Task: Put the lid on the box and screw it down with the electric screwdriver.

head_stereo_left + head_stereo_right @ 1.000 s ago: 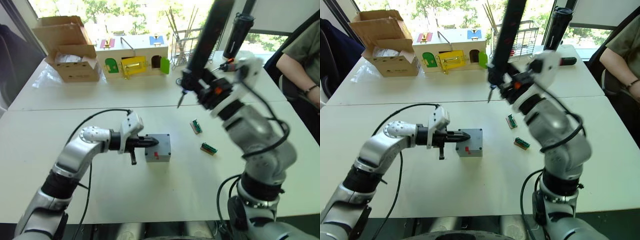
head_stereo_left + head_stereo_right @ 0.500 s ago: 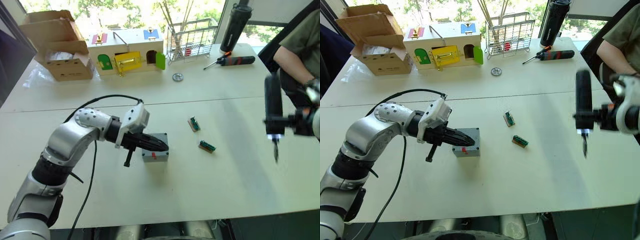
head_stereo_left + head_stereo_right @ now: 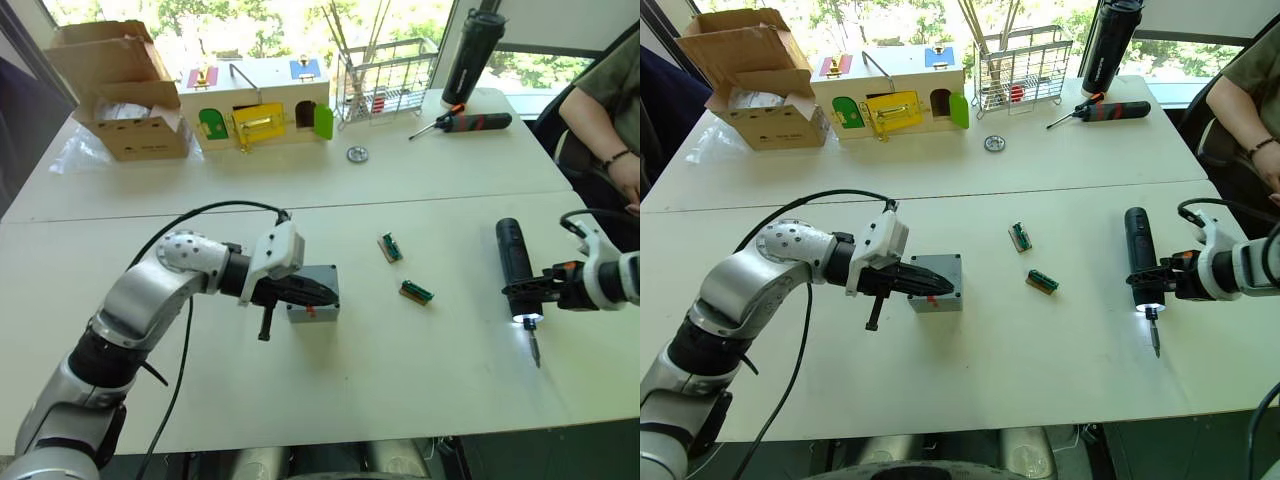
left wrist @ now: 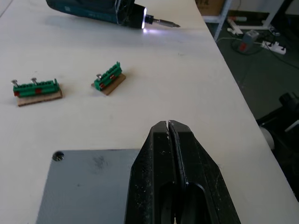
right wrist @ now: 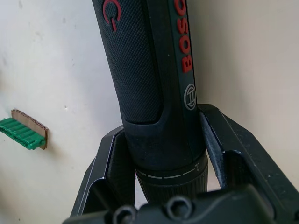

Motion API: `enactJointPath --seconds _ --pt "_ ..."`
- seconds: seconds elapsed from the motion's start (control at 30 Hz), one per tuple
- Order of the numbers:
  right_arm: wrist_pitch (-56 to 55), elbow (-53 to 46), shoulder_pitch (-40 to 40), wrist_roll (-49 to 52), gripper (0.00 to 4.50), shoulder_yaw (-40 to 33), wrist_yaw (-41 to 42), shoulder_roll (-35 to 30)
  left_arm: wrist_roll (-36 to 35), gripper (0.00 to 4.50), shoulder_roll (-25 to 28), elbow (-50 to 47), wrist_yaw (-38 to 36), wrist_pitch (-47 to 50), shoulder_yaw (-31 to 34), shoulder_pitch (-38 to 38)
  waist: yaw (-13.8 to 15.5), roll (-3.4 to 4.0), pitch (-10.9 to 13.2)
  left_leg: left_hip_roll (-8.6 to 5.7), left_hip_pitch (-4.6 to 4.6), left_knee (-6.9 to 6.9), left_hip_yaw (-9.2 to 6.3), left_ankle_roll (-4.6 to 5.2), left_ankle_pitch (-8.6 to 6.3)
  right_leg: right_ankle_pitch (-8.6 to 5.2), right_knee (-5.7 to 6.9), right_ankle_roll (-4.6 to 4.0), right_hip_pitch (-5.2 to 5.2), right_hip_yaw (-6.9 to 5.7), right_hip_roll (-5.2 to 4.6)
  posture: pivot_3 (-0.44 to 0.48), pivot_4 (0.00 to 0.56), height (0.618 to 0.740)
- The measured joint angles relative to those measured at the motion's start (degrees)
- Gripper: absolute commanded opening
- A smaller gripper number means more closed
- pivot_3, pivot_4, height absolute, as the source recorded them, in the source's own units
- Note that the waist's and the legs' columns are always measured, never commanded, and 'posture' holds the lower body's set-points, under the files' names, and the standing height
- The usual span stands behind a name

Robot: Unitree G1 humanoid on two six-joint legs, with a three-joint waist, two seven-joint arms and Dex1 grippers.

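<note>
On the white table [image 3: 420, 400], the box [image 3: 318, 297] sits mid-table with the lid [image 4: 86, 186] on top, partly hidden by the left pincer [image 4: 169, 128], fingers pressed together over it. Level with it toward the right edge, the right pincer [image 5: 166, 154] is clamped on the electric screwdriver [image 3: 517, 268], bit down, tip light glowing. Two green terminal blocks [image 3: 416, 292] lie between.

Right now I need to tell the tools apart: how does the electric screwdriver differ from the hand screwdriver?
The electric screwdriver is thick and all black with a lit tip; the hand screwdriver is slimmer, with a red-and-black handle. The electric one is gripped in the right pincer at the near right of the table; the hand one lies free at the far edge by the black bottle. Both end in a thin metal bit.
</note>
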Motion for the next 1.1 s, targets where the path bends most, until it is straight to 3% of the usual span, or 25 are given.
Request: enactJointPath --seconds 0.07,0.1,0.23,0.27,0.53,0.77,0.9,1.0,1.1 --pt "-0.78 1.00 -1.15 -2.21 1.76 1.82 2.15 -0.04 0.03 0.00 0.01 0.05 0.86 0.13 0.01 0.80 0.32 -0.05 0.02 0.00 0.01 0.03 -0.04 0.01 -0.01 0.00 0.00 0.00 0.03 -0.01 0.00 0.000 0.150 0.740" --pt "-1.55 1.35 -1.64 -3.34 2.80 2.72 2.98 -0.03 0.03 0.00 0.01 0.07 1.18 0.16 0.05 1.09 0.38 -0.06 0.02 0.00 0.01 0.05 -0.04 0.00 -0.01 0.00 -0.01 0.00 0.04 -0.01 0.00 0.000 0.150 0.740" --pt "-4.71 1.51 -2.70 -6.53 4.31 4.54 6.44 -0.03 -0.05 0.00 0.05 0.28 2.76 0.39 0.89 2.05 0.49 -0.09 0.01 -0.02 0.01 0.08 -0.05 -0.06 0.02 0.01 -0.01 0.01 0.07 -0.02 -0.07 0.000 0.150 0.740" --pt "-5.41 1.44 -2.81 -7.23 4.48 4.83 6.99 -0.03 -0.18 0.00 0.04 0.52 3.28 0.53 1.40 2.28 0.54 -0.10 0.00 -0.02 0.01 0.09 -0.07 -0.08 0.03 0.01 -0.01 0.02 0.08 -0.02 -0.08 0.000 0.150 0.740" --pt "-11.91 -1.81 -1.36 -13.83 4.48 5.56 8.12 -0.04 -1.57 0.00 -0.11 6.66 7.58 2.54 8.94 1.85 0.56 -0.12 0.01 -0.08 0.01 0.06 -0.10 -0.22 0.11 0.01 0.02 0.02 0.03 -0.06 -0.17 0.000 0.150 0.740" --pt "-19.97 -8.46 -1.45 -18.07 4.48 0.97 6.99 -0.21 -2.17 0.00 -0.04 13.51 10.45 2.54 13.85 0.98 0.49 -0.12 0.01 -0.08 0.01 0.00 -0.10 -0.25 0.13 0.01 0.06 0.02 -0.04 -0.06 -0.17 0.000 0.150 0.740" --pt "-25.54 -19.62 0.29 -16.14 4.48 -6.15 7.99 2.32 -0.43 0.00 -0.03 15.30 12.36 2.05 14.11 4.09 0.34 -0.12 0.01 -0.05 0.01 -0.04 -0.11 -0.26 0.13 0.01 0.06 0.02 -0.06 -0.04 -0.15 0.000 0.150 0.740" --pt "-29.31 -34.82 9.10 -11.71 4.48 -9.52 11.86 4.51 2.68 0.00 0.72 14.57 12.57 0.31 11.67 7.90 0.71 -0.16 -0.01 -0.03 0.00 -0.09 -0.28 -0.27 0.12 0.01 0.05 0.02 -0.01 -0.11 -0.14 0.000 0.150 0.740" --pt "-29.58 -48.73 18.53 -6.88 4.48 -6.02 13.87 8.96 4.91 0.00 0.61 13.78 12.36 -0.31 7.87 10.82 1.20 -0.16 0.00 -0.12 -0.03 0.04 -0.30 -0.36 0.18 0.02 0.09 0.03 0.03 -0.12 -0.25 0.000 0.150 0.740"
